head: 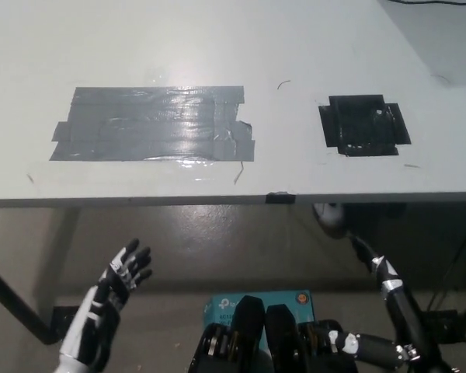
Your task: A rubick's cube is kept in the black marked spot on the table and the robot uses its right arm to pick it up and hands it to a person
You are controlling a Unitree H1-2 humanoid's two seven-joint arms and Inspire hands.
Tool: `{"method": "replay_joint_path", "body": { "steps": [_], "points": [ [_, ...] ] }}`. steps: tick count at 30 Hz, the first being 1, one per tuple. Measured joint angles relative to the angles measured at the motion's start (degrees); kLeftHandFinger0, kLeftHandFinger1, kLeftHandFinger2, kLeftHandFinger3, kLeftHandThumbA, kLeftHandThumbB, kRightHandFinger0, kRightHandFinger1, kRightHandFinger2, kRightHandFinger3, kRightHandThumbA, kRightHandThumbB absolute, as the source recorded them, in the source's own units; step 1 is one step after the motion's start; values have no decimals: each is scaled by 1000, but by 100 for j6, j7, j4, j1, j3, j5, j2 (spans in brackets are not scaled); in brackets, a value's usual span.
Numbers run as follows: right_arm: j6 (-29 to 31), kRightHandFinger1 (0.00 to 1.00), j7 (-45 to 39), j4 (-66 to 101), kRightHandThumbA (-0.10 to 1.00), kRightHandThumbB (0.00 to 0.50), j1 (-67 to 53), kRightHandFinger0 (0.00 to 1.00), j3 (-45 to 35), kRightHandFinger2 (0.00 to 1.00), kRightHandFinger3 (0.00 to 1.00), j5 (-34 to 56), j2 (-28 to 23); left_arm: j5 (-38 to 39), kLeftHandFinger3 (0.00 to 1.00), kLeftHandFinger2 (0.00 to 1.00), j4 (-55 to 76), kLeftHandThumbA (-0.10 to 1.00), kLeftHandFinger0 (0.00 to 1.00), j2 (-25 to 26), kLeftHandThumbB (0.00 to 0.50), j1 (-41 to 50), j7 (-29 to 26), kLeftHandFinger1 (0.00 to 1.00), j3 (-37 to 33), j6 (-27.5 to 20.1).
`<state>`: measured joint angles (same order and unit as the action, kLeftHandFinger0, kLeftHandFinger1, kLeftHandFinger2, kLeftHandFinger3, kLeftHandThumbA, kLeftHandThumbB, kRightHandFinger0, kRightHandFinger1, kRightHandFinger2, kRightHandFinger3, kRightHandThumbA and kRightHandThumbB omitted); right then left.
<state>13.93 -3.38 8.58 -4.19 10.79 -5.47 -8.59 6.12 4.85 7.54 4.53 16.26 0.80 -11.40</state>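
Observation:
The black marked spot (363, 124) lies on the white table (295, 47) at the right, and nothing stands on it. No Rubik's cube shows anywhere in the head view. My black right hand (402, 311) hangs below the table's front edge at the bottom right, open, its fingers spread and holding nothing. My white left hand (113, 299) rests at the lower left, also below the table edge, open and empty. No person is in view.
A wide patch of grey tape (151, 124) covers the table's left middle. The table's front edge (140, 200) runs across the picture. Below it on the floor are a blue box (256, 299) and a dark table leg (15, 307).

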Motion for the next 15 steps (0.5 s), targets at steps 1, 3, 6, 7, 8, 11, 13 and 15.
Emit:
{"method": "replay_joint_path", "body": {
  "steps": [1,3,6,7,8,11,13,15],
  "points": [
    [40,1000,-10,-9,1000,255,-1,1000,19,1000,1000,25,34,-46,1000,1000,0,1000,1000,-51,141,28,-17,1000,-22,-57],
    [86,1000,-36,-9,1000,255,0,1000,46,1000,1000,44,81,-132,1000,1000,0,1000,1000,-159,132,65,-64,1000,-72,-162],
    [162,1000,-84,-9,1000,239,-23,1000,56,1000,1000,83,94,-243,1000,1000,8,1000,1000,-247,124,108,-112,1000,-112,-331],
    [168,1000,-87,-8,1000,240,-28,1000,56,1000,1000,90,93,-251,1000,1000,10,1000,1000,-246,123,113,-119,1000,-111,-347],
    [182,1000,-97,-8,1000,241,-42,1000,53,1000,1000,113,90,-273,1000,1000,15,1000,1000,-245,130,127,-133,1000,-106,-377],
    [219,1000,-127,-9,1000,255,-62,1000,52,1000,1000,161,90,-313,1000,1000,34,1000,1000,-242,133,147,-152,1000,-86,-441],
    [242,1000,-146,-9,1000,255,-63,1000,53,1000,1000,191,91,-323,1000,1000,67,1000,1000,-237,126,148,-158,1000,-73,-461],
    [251,1000,-162,-9,1000,250,-63,1000,52,1000,1000,211,92,-330,1000,1000,85,1000,1000,-236,120,148,-167,1000,-68,-470]
  ]
}}
